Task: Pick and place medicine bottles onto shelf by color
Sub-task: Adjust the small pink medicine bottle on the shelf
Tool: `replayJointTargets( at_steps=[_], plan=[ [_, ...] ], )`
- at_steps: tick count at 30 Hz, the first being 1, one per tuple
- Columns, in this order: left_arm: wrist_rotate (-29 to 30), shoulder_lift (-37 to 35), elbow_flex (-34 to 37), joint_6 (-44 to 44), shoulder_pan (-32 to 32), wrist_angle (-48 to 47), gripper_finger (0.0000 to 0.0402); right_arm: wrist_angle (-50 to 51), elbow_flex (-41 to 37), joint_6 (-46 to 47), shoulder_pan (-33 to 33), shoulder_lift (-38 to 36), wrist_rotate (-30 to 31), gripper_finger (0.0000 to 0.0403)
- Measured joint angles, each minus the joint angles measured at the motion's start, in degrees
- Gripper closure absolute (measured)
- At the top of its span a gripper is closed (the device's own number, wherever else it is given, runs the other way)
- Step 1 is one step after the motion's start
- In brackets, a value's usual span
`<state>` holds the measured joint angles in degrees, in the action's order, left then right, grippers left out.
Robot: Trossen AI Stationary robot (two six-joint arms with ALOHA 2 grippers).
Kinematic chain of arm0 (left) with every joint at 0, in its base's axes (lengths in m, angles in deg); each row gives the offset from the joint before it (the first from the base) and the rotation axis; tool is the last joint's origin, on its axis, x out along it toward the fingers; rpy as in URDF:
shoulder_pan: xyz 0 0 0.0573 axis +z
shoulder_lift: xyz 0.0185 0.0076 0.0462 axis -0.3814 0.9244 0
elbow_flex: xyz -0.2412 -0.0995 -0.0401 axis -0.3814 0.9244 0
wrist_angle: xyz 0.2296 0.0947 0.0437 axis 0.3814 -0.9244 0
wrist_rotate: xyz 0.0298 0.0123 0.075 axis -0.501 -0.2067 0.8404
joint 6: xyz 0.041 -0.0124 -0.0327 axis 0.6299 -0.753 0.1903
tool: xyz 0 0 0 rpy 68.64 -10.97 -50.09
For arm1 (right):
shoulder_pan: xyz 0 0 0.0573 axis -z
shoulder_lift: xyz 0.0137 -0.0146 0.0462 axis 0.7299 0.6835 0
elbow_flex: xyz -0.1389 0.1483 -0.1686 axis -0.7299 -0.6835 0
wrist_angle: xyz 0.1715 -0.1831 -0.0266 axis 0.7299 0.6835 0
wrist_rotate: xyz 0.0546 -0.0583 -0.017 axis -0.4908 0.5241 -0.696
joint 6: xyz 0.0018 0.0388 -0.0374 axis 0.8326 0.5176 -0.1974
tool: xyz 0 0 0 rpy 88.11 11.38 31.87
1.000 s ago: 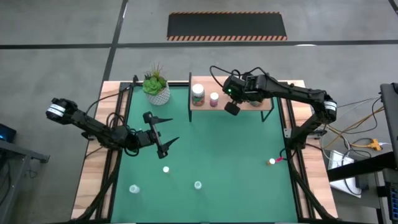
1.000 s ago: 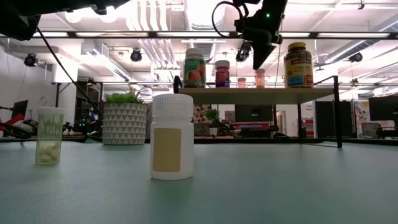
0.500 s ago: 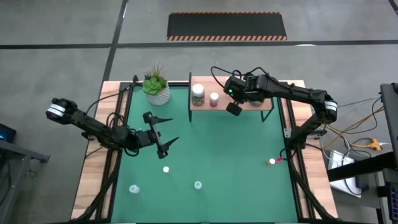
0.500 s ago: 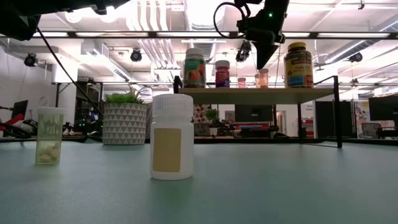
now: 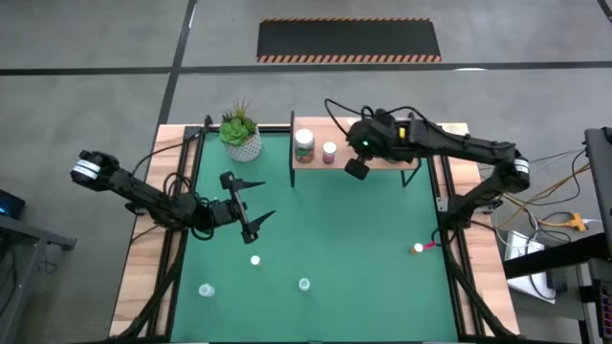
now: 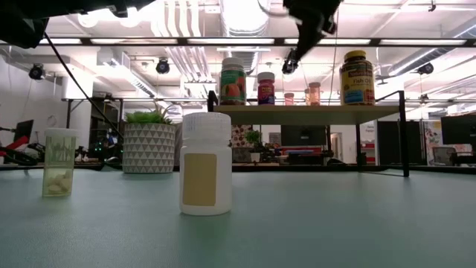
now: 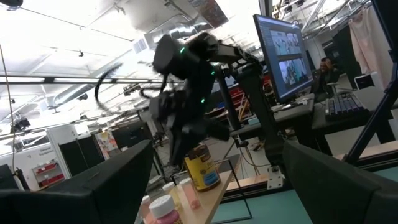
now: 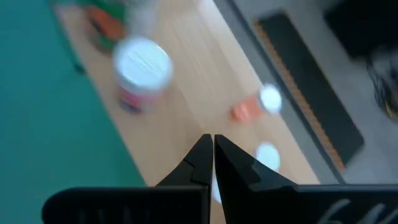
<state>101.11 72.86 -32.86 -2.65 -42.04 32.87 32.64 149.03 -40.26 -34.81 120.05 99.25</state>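
The shelf (image 5: pixel 382 157) stands at the table's far edge. On it are a green-labelled bottle (image 5: pixel 304 143), a pink white-capped one (image 5: pixel 330 151), three small pink ones (image 6: pixel 314 93) and an amber yellow-lidded jar (image 6: pixel 357 77). My right gripper (image 5: pixel 357 168) hangs shut and empty above the shelf's near edge, well over the bottles (image 8: pixel 143 65). My left gripper (image 5: pixel 268 199) waits open over the table's left half. On the green mat stand a white bottle (image 6: pixel 206 173), a clear bottle holding pills (image 6: pixel 59 162), another small bottle (image 5: pixel 304 284) and an orange one (image 5: pixel 418 248).
A green plant in a white pot (image 5: pixel 240 134) stands at the far edge, left of the shelf. The mat's middle and right part between the shelf and the near bottles is bare. Cables run along the table's left and right borders.
My right gripper, still shut, has risen from just above the shelf's bottles to well over them and has tipped a little. The bottles on the shelf and table stand as before.
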Motion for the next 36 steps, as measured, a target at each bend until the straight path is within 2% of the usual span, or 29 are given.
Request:
replayJointTargets(
  at_steps=[4, 11, 16, 20, 25, 36],
  plan=[
    [0.0, 0.0, 0.0, -1.9, 0.0, 0.0, 0.0061, -11.0, -5.1, -2.3, -5.4, -4.1, 0.0, 0.0394],
    [-0.1, 0.0, -1.4, -3.0, 0.0, 0.1, 0.0061, -31.2, -19.7, -4.2, -14.0, -9.7, 0.0, 0.0394],
    [-0.8, 0.0, -3.9, 1.5, 0.0, 0.9, 0.0061, -52.9, -32.0, -4.3, -18.5, -10.4, -0.4, 0.0394],
    [-1.7, -0.1, -6.5, 4.9, 0.0, 0.8, 0.0061, -65.8, -38.6, -5.0, -20.5, -8.6, -4.3, 0.0394],
    [-1.9, 0.0, -6.9, 6.5, 0.0, 0.5, 0.0061, -71.5, -42.0, -4.6, -21.1, -7.2, -6.1, 0.0394],
    [-1.3, 0.0, -6.4, 9.1, 0.0, 0.2, 0.0061, -71.5, -42.3, -4.8, -21.1, -7.2, -6.1, 0.0394]
  ],
)
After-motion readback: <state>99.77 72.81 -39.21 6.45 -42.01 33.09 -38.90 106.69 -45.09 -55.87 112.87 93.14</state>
